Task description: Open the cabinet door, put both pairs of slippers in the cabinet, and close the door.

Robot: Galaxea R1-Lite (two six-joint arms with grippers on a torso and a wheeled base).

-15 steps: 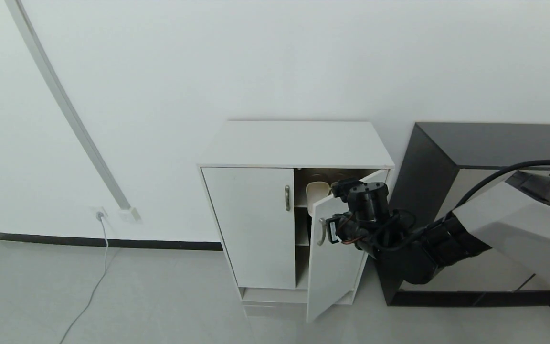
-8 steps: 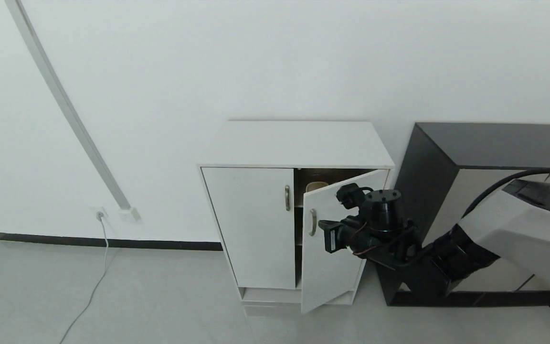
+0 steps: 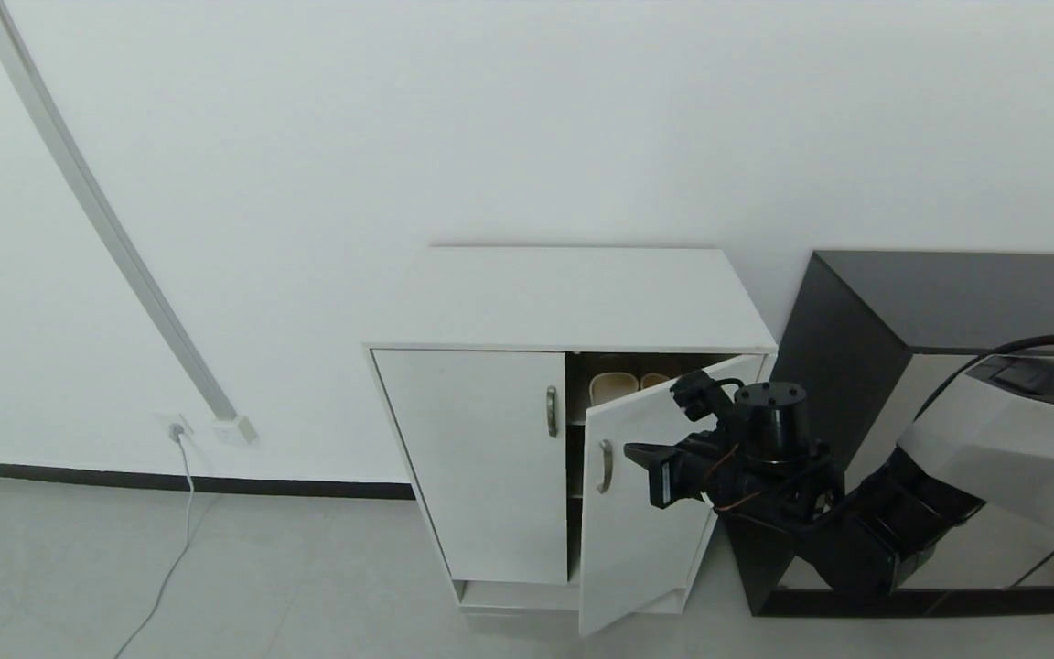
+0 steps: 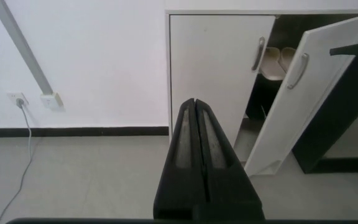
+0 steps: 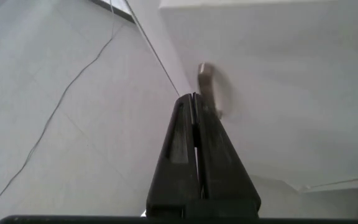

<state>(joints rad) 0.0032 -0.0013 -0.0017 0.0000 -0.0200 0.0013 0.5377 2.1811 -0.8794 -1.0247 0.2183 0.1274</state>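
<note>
while the cabinet's (image 3: pixel 573 293) right door (image 3: pixel 628 540) stands partly open, the right claw (image 3: pixel 632 449) hangs clenched on nothing just beside the door handle (image 3: pixel 605 466). pale slippers (image 3: pixel 623 384) lie high up inside the cabinet, behind that door. the left claw (image 4: pixel 194 102) is clenched and empty too, well apart from the cabinet.

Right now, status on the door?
Left gripper shut, back from cabinet. Right gripper shut, beside handle. Door ajar, slippers inside. Nothing seen blocking door.

the right gripper (image 5: pixel 194 98), fingers pressed together, pointed at the handle (image 5: pixel 209 78) of the white cabinet door (image 5: pixel 291 68). a cable (image 5: pixel 61 106) crossed the floor (image 5: pixel 36 56).
</note>
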